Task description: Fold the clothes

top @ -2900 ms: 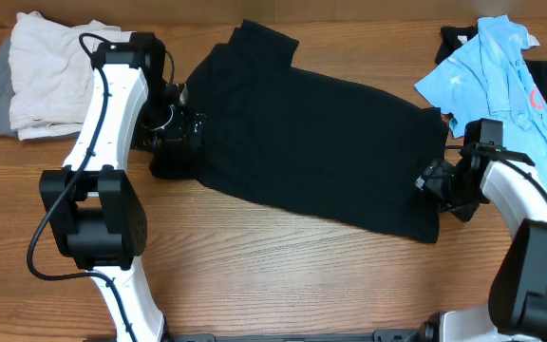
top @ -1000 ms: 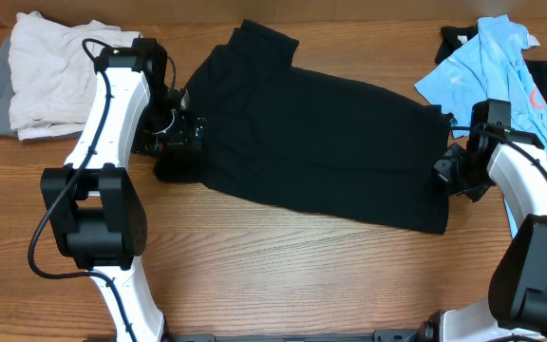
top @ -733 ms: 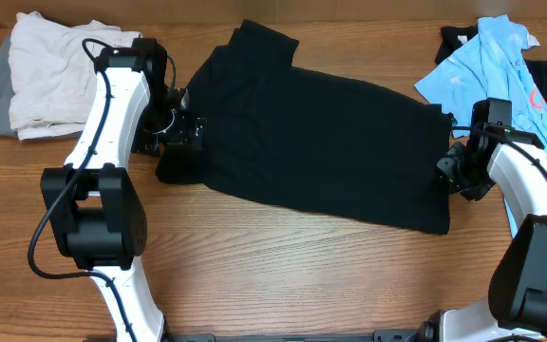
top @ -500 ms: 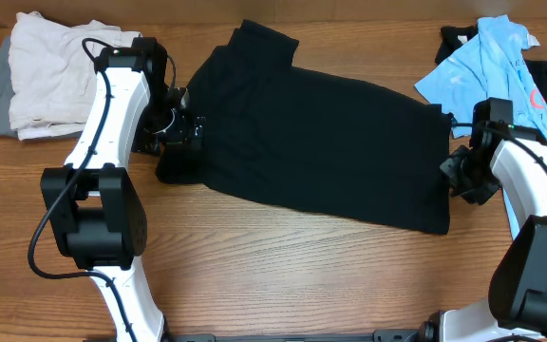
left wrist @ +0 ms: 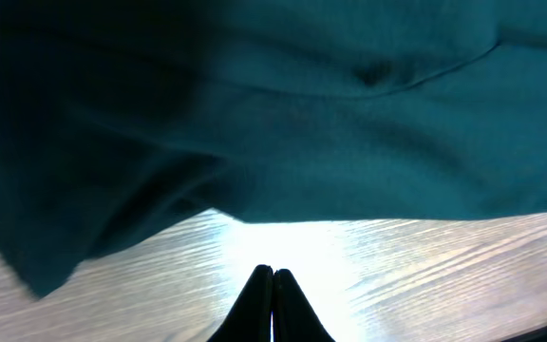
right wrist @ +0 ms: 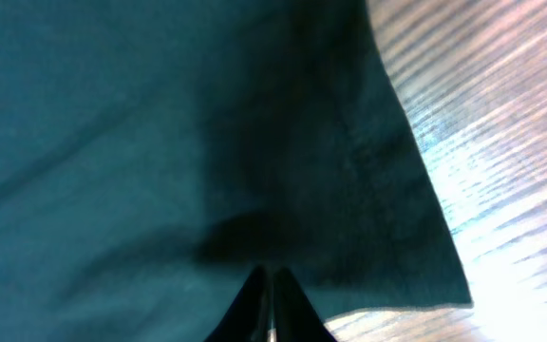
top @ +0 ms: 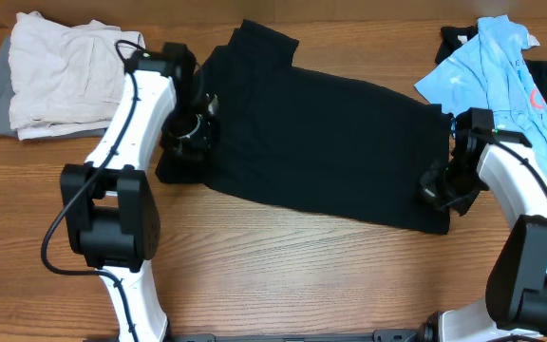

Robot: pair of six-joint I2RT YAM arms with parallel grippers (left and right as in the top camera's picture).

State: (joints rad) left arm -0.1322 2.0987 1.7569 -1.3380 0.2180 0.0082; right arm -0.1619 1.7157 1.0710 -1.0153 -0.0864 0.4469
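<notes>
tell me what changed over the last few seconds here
The left gripper moved right, toward the black shirt and its sleeve, and closed; it looks shut on nothing. The right gripper slid left onto the shirt's lower right corner and is shut; whether it pinches fabric is unclear. The shirt stays spread flat, and the white clothes and light blue polo lie as before.

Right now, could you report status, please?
Left tool shut above black shirt's edge. Right tool shut at edge of large black fabric shirt. Shirt spread out, unfolded.
</notes>
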